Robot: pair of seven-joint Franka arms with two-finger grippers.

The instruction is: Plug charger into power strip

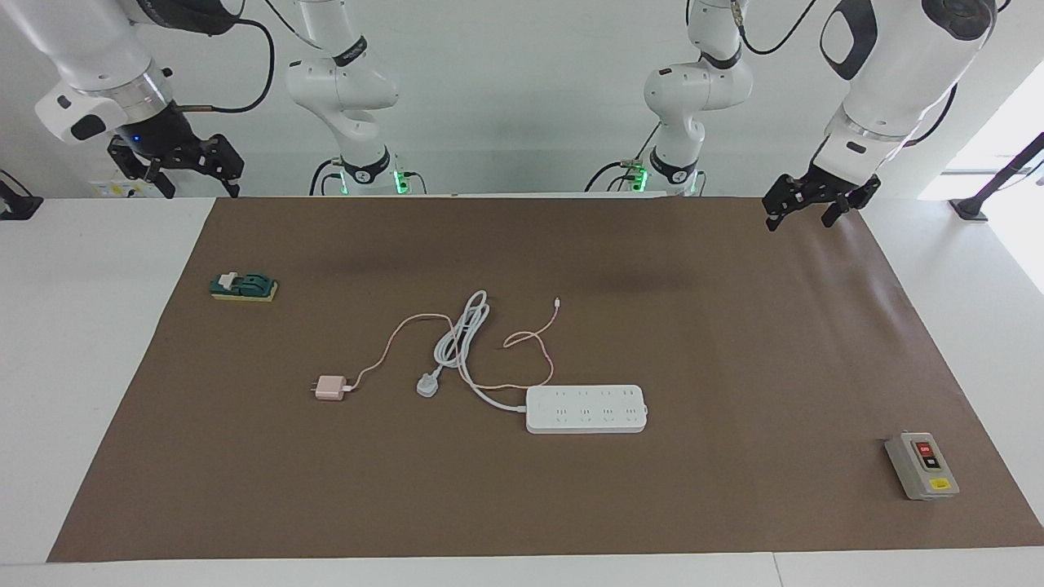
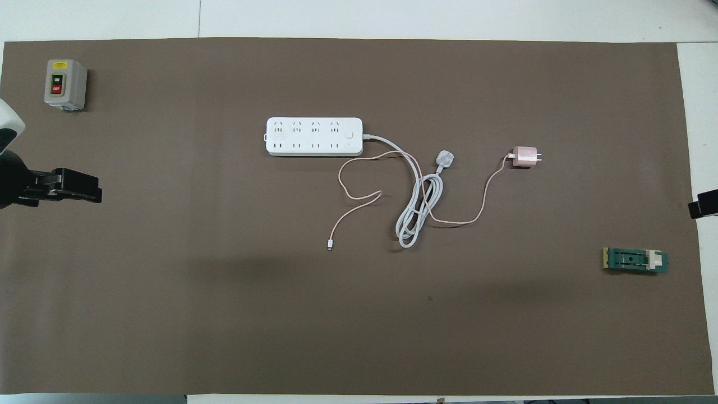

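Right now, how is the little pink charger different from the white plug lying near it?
The charger is a pink cube; the white plug is rounder and pale grey-white. The charger's cable is thin and pink, wandering loosely over the mat; the white plug's cord is thick, bundled in a loop, and runs into the power strip. Both lie flat on the brown mat, plugged into nothing, away from both waiting grippers.
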